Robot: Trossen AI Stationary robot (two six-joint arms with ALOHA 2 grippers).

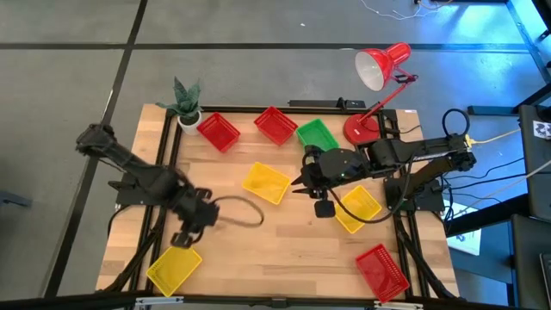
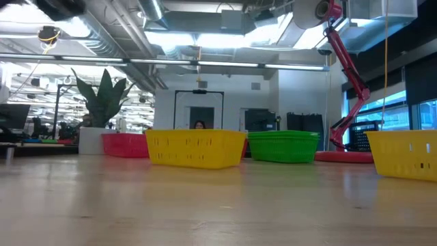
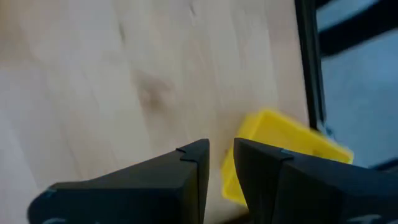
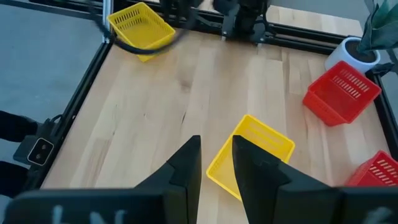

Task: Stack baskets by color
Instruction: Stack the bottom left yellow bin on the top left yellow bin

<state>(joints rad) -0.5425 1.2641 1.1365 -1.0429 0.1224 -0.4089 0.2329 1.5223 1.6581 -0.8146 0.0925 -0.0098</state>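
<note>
Centre yellow basket — lattice, shallow, long axis 10-to-4 o'clock; right gripper beside it, jaws nearly closed, empty.

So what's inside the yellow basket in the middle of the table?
Nothing can be seen in the middle yellow basket: from above, only its own lattice floor shows. The table under that floor is covered.

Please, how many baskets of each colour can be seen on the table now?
Red baskets: 3
Yellow baskets: 3
Green basket: 1
Total: 7 baskets visible
</note>
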